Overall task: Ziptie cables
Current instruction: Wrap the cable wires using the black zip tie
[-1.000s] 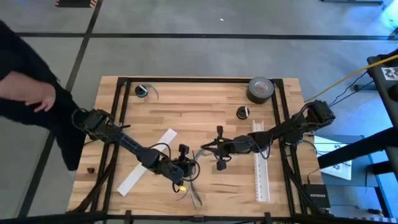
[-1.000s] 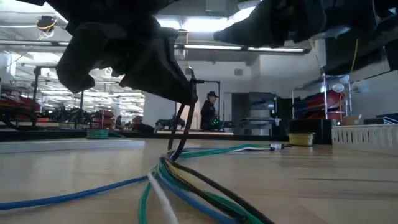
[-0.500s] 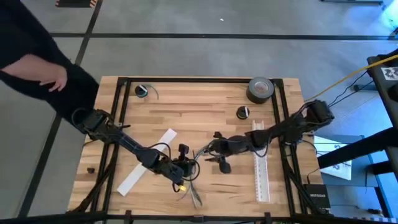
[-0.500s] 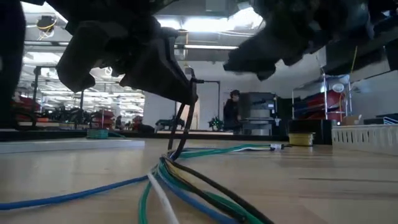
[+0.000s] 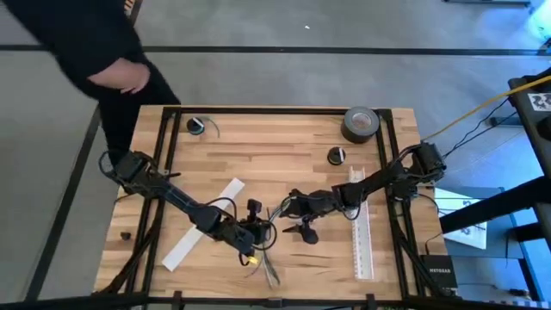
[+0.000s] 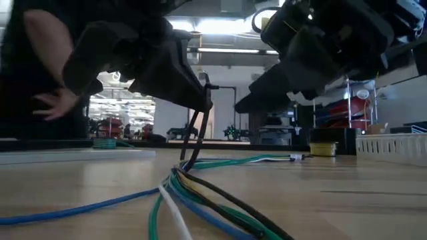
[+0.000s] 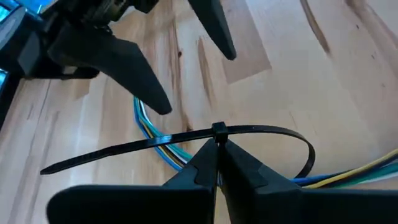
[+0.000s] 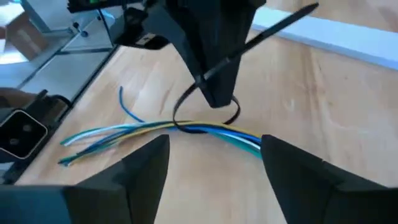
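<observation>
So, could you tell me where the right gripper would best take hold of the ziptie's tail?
Probably on the free straight tail of the ziptie, a little past the head, which the left gripper has pinched shut. The tail sticks out sideways above the table, away from the loop around the cables, so the open right gripper could likely straddle it from above, fingers either side, clear of the wires.

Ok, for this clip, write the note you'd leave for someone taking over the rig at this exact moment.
Left gripper: shut on the ziptie at its head, holding it above the table.
Right gripper: open, just beside the loop, holding nothing.
Cables: on the table, running through the ziptie loop.
Done: ziptie looped around the cables, tail through the head.
Left: the loop looks slack; likely grab the tail and pull it tight.
</observation>
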{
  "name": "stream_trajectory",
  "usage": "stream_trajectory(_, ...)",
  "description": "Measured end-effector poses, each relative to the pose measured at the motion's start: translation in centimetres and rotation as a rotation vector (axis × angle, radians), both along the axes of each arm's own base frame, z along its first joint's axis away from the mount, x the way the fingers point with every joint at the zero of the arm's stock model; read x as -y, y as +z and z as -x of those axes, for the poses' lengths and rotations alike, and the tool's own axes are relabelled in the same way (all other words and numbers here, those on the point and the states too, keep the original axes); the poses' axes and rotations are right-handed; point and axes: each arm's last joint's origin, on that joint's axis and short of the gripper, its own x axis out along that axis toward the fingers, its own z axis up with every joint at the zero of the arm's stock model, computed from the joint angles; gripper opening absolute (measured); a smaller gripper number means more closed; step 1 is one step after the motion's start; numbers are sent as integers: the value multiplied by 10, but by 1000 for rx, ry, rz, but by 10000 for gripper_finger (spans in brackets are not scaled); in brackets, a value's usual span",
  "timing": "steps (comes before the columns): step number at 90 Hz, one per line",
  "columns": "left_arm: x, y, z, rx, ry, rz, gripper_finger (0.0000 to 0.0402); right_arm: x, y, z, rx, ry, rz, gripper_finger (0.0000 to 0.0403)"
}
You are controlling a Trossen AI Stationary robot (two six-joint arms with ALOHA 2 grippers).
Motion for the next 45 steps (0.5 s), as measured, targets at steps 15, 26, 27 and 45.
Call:
stream_trajectory(15, 0, 0, 0, 1, 1, 2, 0, 8, 2, -3, 20, 6, -23, 241)
stream_trajectory(26, 0, 0, 0, 1, 1, 1, 0, 16, 7, -7, 53, 14, -88, 241)
stream_trajectory(27, 0, 0, 0, 1, 1, 1, 0, 16, 7, -7, 52, 16, -96, 241)
stream_trajectory(45, 0, 0, 0, 1, 1, 1, 0, 18, 7, -7, 38, 18, -135, 241)
